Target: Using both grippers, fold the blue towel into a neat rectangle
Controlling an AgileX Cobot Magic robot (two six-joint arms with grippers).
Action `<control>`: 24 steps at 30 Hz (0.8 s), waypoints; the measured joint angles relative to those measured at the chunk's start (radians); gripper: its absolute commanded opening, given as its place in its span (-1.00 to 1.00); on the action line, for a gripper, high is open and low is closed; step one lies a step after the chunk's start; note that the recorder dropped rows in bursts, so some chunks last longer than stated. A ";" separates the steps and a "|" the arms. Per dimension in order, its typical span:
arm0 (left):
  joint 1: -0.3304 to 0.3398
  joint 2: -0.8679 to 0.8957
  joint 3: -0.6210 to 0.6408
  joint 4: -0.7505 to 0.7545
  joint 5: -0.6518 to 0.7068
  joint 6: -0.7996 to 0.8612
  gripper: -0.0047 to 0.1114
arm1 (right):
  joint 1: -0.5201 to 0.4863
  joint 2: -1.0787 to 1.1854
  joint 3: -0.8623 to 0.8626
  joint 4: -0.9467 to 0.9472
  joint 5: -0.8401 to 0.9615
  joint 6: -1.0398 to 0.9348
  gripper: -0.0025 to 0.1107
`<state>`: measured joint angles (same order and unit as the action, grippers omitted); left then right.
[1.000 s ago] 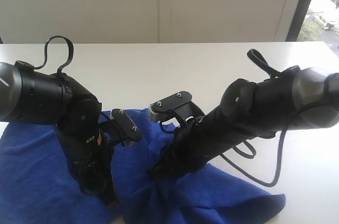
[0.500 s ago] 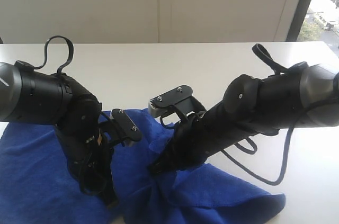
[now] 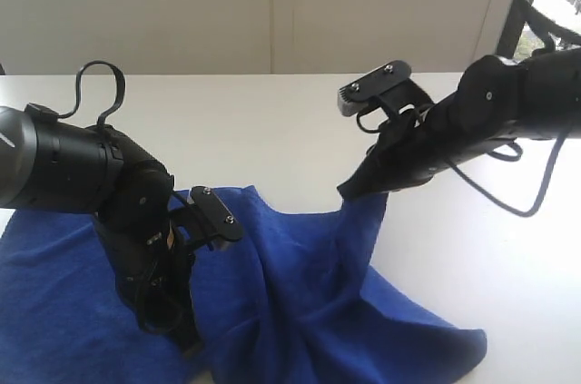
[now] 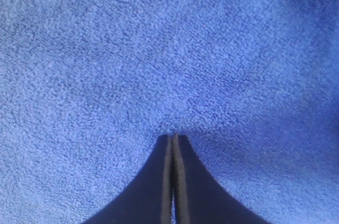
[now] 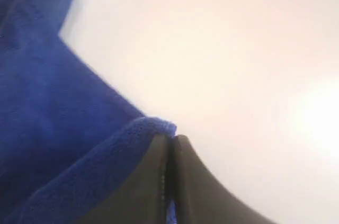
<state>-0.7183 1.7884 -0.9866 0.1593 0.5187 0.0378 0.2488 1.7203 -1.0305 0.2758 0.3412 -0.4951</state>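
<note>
The blue towel (image 3: 300,302) lies rumpled on the near part of the white table, with one edge pulled up into a ridge. My right gripper (image 3: 350,192) is shut on that raised edge and holds it above the table. In the right wrist view the towel's hem (image 5: 153,126) sits pinched at the gripper (image 5: 170,138), and a sliver of blue shows between the jaws. My left gripper (image 3: 188,340) points straight down into the towel at the near left. Its jaws (image 4: 173,137) are together, with the tips buried in the fuzzy cloth (image 4: 159,49).
The white table (image 3: 272,121) stretches back to a pale wall. A dark window frame (image 3: 513,12) stands at the far right. Black cables loop off both arms, one above the left arm (image 3: 100,84) and one beneath the right arm (image 3: 531,193).
My right gripper has risen and swung up and to the right, taking the towel's edge with it, so the cloth now stretches into a raised ridge. The left arm has not moved.
</note>
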 measured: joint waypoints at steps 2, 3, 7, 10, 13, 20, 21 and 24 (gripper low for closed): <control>0.000 0.000 0.000 -0.002 0.000 0.000 -0.92 | -0.030 0.020 -0.025 -0.037 -0.004 0.009 -0.96; 0.000 0.000 0.000 -0.002 0.000 0.000 -0.92 | -0.042 0.034 -0.035 -0.056 -0.006 0.014 -0.96; 0.000 0.000 0.000 -0.002 0.000 0.000 -0.92 | -0.068 0.103 -0.064 -0.104 -0.019 0.018 -0.96; 0.000 0.000 0.000 -0.002 0.000 0.000 -0.92 | -0.079 0.145 -0.079 -0.125 -0.037 0.022 -0.96; 0.000 0.000 0.000 -0.002 0.000 0.000 -0.92 | -0.090 0.175 -0.093 -0.147 -0.044 0.022 -0.96; 0.000 0.000 0.000 -0.004 0.000 0.000 -0.92 | -0.139 0.195 -0.104 -0.207 -0.087 0.052 -0.95; 0.000 0.000 0.000 -0.004 0.000 0.000 -0.92 | -0.146 0.195 -0.104 -0.208 -0.098 0.059 -0.91; 0.000 0.000 0.000 -0.004 0.000 0.000 -0.92 | -0.162 0.195 -0.104 -0.210 -0.135 0.070 -0.49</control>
<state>-0.7183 1.7884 -0.9866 0.1557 0.5187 0.0378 0.0873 1.9151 -1.1344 0.0654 0.2058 -0.4250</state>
